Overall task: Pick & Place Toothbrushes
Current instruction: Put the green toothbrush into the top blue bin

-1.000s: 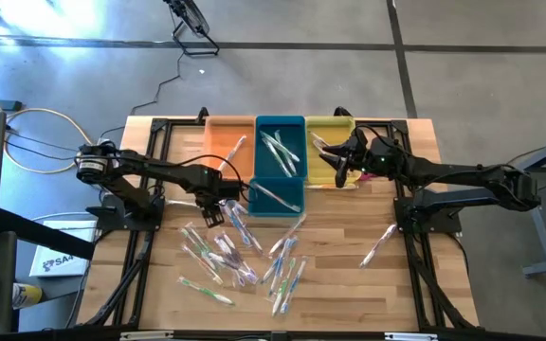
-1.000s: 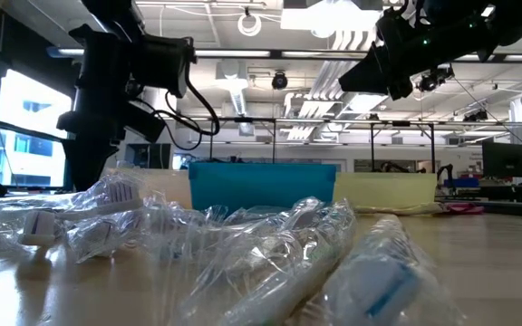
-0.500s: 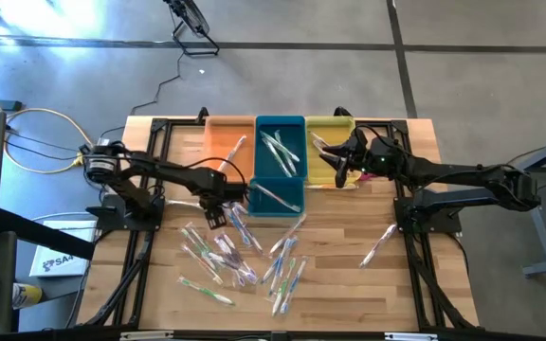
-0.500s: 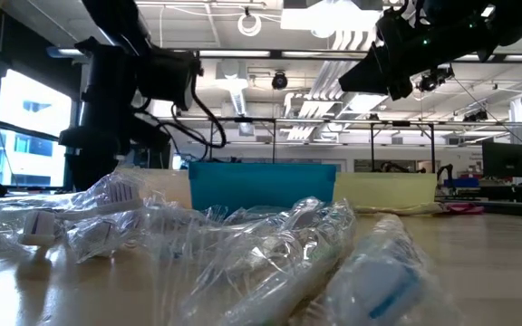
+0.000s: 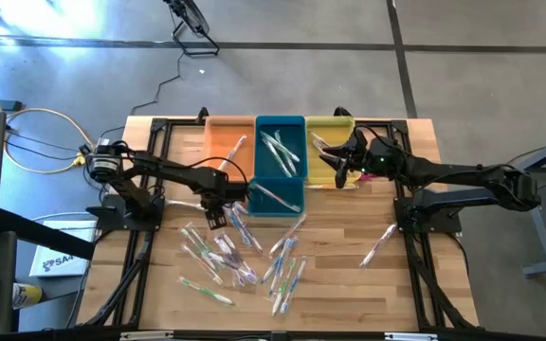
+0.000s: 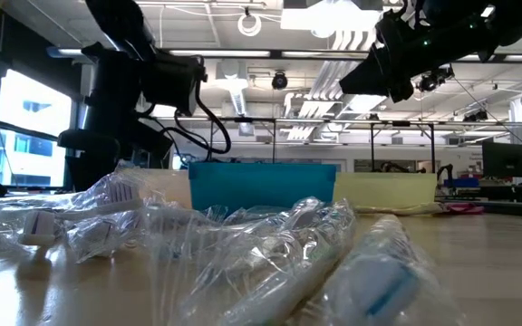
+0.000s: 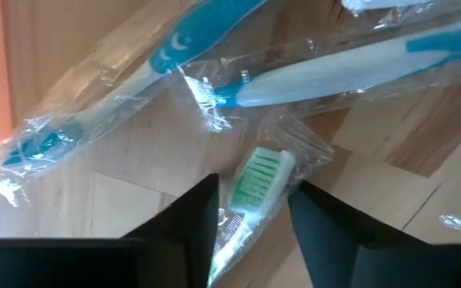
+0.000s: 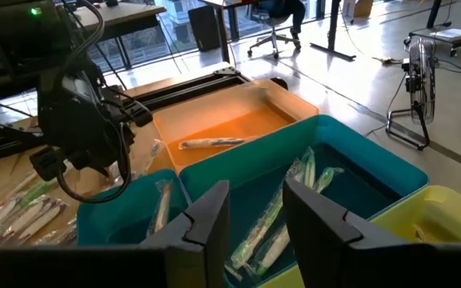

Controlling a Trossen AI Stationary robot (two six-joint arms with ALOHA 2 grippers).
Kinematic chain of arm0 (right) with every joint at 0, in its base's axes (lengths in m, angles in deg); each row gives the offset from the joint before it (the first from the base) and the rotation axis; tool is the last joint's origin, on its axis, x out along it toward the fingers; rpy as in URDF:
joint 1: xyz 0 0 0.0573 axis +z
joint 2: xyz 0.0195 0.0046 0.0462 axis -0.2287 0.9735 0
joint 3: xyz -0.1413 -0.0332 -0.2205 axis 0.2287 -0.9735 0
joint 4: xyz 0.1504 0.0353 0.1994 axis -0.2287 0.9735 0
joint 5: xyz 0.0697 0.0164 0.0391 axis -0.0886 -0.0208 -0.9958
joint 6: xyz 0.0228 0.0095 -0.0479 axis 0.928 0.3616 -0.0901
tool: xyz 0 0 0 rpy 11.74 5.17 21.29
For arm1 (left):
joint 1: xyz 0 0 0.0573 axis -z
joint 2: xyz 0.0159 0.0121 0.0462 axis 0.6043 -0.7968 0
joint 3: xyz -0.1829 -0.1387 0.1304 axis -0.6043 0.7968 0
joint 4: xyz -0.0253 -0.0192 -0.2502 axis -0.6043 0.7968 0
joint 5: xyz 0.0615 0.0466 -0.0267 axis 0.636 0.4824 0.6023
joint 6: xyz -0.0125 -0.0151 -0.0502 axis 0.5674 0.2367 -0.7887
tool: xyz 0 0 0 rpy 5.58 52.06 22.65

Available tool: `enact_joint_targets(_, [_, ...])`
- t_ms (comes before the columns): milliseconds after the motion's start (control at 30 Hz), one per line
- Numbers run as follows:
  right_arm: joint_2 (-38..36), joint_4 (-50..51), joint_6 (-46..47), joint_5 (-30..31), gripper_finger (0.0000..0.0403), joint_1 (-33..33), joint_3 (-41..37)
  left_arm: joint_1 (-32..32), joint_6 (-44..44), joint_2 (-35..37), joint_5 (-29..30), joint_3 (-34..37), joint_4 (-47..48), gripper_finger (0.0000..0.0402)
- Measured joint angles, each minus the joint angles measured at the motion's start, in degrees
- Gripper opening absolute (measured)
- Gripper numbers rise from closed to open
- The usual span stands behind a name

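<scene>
Since a second ago my left gripper (image 7: 250,212) has narrowed, jaws straddling a green brush (image 7: 254,188), not yet pinching. Right gripper (image 8: 254,210) hovers spread, empty, over bins (image 5: 280,161); few sorted, most toothbrushes (image 5: 240,256) remain.

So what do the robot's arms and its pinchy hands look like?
Both arms are dark, almost black, built from thin jointed tubes. The left arm has a round silvery joint near its base with black cables looping off it. The right arm looks chunkier, and small green lights glow near its wrist. The left gripper and the right gripper each have two flat, dark, wedge-shaped fingers.
</scene>
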Motion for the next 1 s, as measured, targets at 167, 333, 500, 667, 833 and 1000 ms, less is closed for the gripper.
enact_joint_targets(167, [0.0,0.04,-0.13,0.09,0.0111,-0.01,0.0,-0.02,-0.04,-0.02,-1.27,0.07,-0.58,0.0085])
enact_joint_targets(333, [0.0,0.09,-0.36,0.11,0.0111,0.0,0.0,-0.02,-0.09,-0.04,-1.54,0.04,-0.62,0.0036])
enact_joint_targets(500, [0.0,0.09,-2.09,0.13,0.0111,0.0,0.0,-0.04,0.38,0.4,-1.77,-0.06,0.74,0.0009])
enact_joint_targets(667, [0.0,0.08,-3.46,0.13,0.0111,0.0,0.0,-0.07,1.36,2.43,-1.73,0.2,1.1,0.0008])
enact_joint_targets(833, [-0.02,-0.04,-3.84,0.15,0.0111,-0.02,0.0,-0.85,3.83,3.78,-1.02,-3.61,3.64,0.0008])
enact_joint_targets(1000, [-0.03,0.05,-4.98,-0.37,0.0111,-0.02,0.0,-3.58,8.16,3.84,-0.04,-10.73,7.69,0.0008])
